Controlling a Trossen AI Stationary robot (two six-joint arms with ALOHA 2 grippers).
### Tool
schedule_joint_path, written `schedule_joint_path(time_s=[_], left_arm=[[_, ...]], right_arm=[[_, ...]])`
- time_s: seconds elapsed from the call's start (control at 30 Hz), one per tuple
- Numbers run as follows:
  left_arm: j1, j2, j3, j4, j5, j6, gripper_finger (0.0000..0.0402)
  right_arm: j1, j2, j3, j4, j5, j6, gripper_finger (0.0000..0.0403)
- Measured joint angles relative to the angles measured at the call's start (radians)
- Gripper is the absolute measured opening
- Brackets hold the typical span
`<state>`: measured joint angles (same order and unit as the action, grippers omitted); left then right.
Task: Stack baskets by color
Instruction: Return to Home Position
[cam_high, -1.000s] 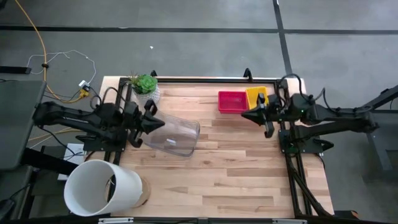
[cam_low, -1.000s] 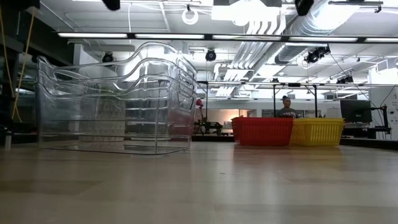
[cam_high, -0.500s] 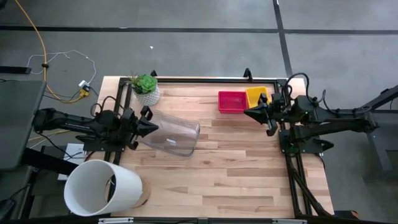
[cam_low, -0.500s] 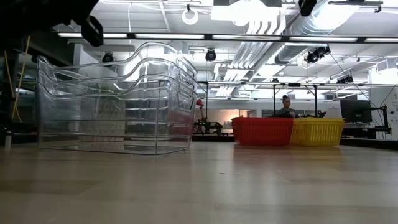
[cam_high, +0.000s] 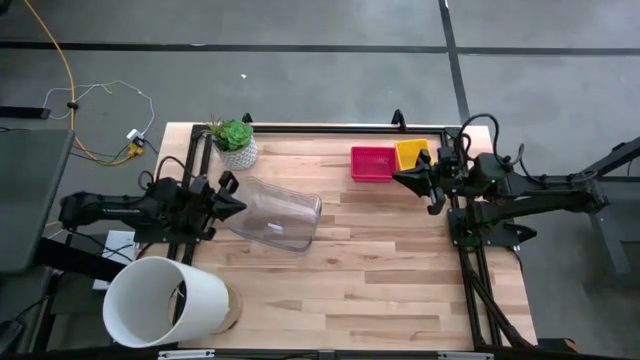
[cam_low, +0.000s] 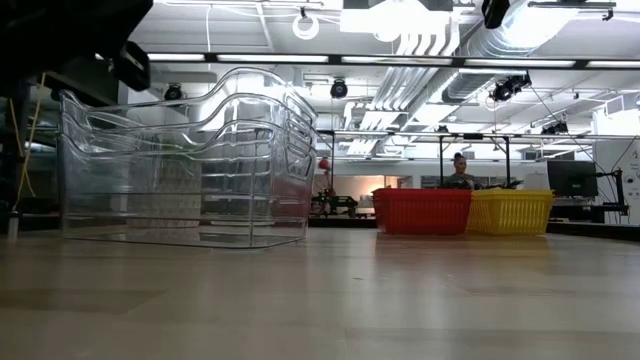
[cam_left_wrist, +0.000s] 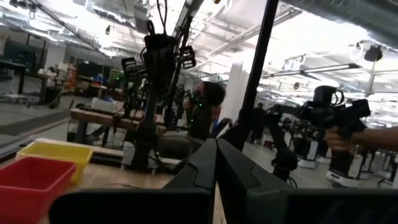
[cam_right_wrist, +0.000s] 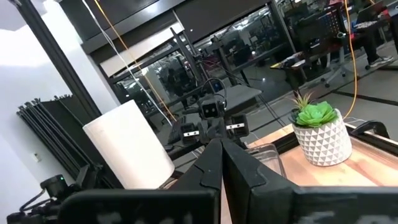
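Step judged: return home. Left tool (cam_high: 232, 203) clenched, empty, just beside clear bin stack (cam_high: 283, 216). Right tool (cam_high: 402, 180) clenched, empty; red basket (cam_high: 372, 163) and yellow basket (cam_high: 410, 152) just beside it. Next: tuck arms without nudging either.

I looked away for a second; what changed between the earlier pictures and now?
The left gripper drew back from the clear bin stack toward its own base, shut and empty. The right gripper barely shifted, also shut. The stack, red basket and yellow basket stayed put.
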<state>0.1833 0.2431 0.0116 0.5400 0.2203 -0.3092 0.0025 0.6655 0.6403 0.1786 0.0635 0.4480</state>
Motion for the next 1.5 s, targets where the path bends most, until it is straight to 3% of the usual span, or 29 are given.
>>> schedule_joint_path(time_s=[0.13, 0.3, 0.47, 0.63, 0.87, 1.03, 1.3, 1.5], left_arm=[[0.0, -0.04, 0.001, -0.088, -0.002, 0.03, 0.0], [-0.001, -0.047, 0.0, -0.161, -0.016, -0.045, 0.0], [-0.001, -0.047, 0.0, -0.17, -0.109, -0.104, 0.0001], [-0.002, -0.047, 0.0, -0.183, -0.109, -0.054, 0.0], [-0.002, -0.047, 0.0, -0.183, -0.109, -0.054, 0.0001], [-0.001, -0.105, 0.001, -0.228, -0.109, -0.054, 0.0], [0.0, -0.239, 0.001, -0.506, -0.128, -0.054, 0.0001], [0.006, -0.24, 0.001, -0.529, -0.21, -0.055, 0.0001]], right_arm=[[0.0, -0.018, 0.0, -0.018, -0.002, 0.021, 0.0], [0.019, -0.07, 0.0, -0.108, -0.012, 0.014, 0.0], [0.076, -0.118, -0.002, -0.178, -0.014, -0.07, 0.0], [0.14, -0.164, -0.009, -0.168, -0.033, -0.156, 0.0], [0.196, -0.233, -0.297, 0.163, -0.055, -0.167, 0.0], [0.196, -0.323, -0.418, 0.193, -0.024, -0.14, 0.0], [0.197, -0.394, -0.628, 0.351, -0.001, -0.122, 0.0], [0.194, -0.396, -0.631, 0.27, 0.028, -0.245, 0.0]])
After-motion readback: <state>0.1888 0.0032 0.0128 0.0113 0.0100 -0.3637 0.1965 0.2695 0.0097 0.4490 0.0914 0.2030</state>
